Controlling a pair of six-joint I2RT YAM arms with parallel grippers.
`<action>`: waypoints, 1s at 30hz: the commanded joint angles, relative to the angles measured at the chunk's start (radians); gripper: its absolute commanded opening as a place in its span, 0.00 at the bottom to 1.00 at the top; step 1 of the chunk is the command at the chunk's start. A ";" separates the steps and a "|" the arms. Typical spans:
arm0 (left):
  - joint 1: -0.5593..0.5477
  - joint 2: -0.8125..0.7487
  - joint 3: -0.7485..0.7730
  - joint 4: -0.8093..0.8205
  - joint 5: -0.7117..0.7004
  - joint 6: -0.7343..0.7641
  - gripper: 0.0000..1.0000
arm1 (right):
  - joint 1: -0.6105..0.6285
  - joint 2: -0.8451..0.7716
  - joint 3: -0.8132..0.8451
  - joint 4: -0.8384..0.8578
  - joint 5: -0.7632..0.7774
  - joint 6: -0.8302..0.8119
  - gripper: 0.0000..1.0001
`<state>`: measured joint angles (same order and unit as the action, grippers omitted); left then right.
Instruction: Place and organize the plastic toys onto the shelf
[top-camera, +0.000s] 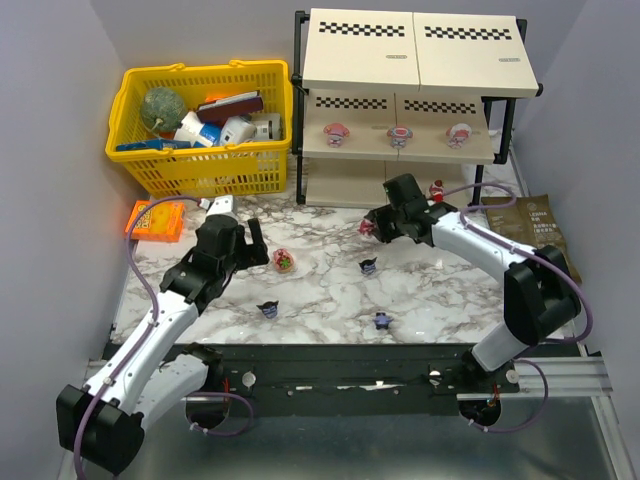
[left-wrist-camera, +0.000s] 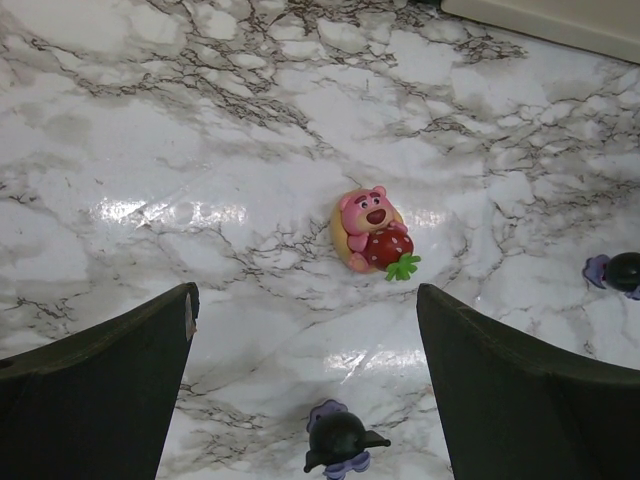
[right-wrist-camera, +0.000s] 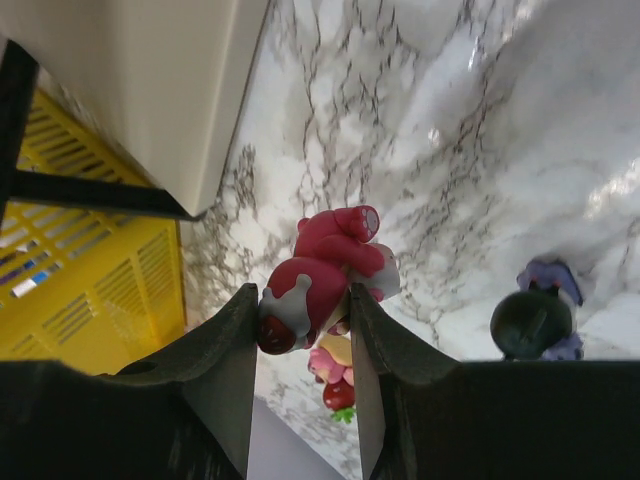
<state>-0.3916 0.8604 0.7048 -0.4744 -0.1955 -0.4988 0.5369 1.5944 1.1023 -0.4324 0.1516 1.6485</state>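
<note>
Grips a red figurine (right-wrist-camera: 318, 268) in the right gripper (right-wrist-camera: 300, 305), fingers pinched against both its sides. Holds it just in front of the shelf (top-camera: 410, 55), low by the bottom tier, left of centre. Keeps it clear of the marble table (top-camera: 450, 290).

Hovers the left gripper (top-camera: 258, 245) over the table's left half, fingers spread wide with nothing between them. Points it at a pink bear figurine (left-wrist-camera: 372, 232) hugging a strawberry. Bear flat on its back on the marble, just ahead of the fingertips, not touching either one.

Shows three pink-and-white figurines (top-camera: 400, 134) on the shelf's middle tier: upright, in a row, spaced left, centre, right.

On the table, well apart from one another, three dark figurines:
- one (top-camera: 268, 310) near the left arm's forearm
- one (top-camera: 368, 266) mid-table, below the right gripper
- one (top-camera: 381, 321) close to the near edge

Second red figurine (top-camera: 437, 188) on the bottom tier, right beside the shelf's front right post.

Off task: yellow basket (top-camera: 160, 165) of bigger items, left of the shelf and touching it; orange packet (top-camera: 155, 220) at the table's left edge; brown pouch (top-camera: 535, 225) at its right edge.
</note>
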 joint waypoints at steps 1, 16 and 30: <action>0.007 0.040 0.032 0.049 -0.001 -0.011 0.99 | -0.089 0.016 -0.030 0.084 -0.021 -0.049 0.19; 0.007 0.054 0.027 0.120 0.057 0.028 0.99 | -0.207 0.193 0.097 0.178 -0.007 -0.007 0.20; 0.007 0.081 0.036 0.115 0.045 0.023 0.99 | -0.230 0.300 0.205 0.178 -0.023 -0.003 0.22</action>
<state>-0.3916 0.9276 0.7078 -0.3820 -0.1562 -0.4820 0.3180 1.8599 1.2743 -0.2619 0.1276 1.6337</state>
